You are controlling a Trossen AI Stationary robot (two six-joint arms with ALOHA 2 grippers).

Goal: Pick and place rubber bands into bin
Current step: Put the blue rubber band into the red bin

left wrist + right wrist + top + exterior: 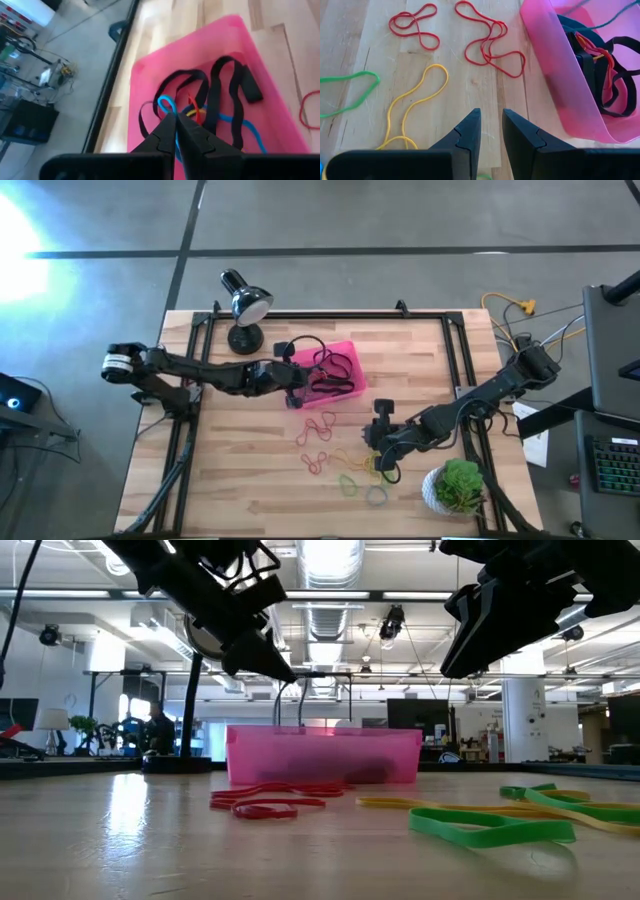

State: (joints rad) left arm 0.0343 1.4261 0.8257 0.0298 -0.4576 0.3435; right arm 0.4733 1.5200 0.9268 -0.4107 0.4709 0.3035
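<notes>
The left hand (296, 376) hangs over the near-left edge of the pink bin (345, 355) with its fingers pinched fully together and a blue rubber band between them. The bin already holds a tangle of black, blue and red bands (220, 95). The right hand (491, 131) hovers above the table (250, 470) with a narrow gap between its fingers, holding nothing, right over the loose rubber bands: a yellow one (415, 107) just ahead of it, two red ones (487, 42) beyond, green off to the side. My guess is the yellow loop is next (it's closest). I'd come straight down with one finger inside the loop and one outside, pinch a single strand, then lift high enough that the floppy thing clears the bin wall.
</notes>
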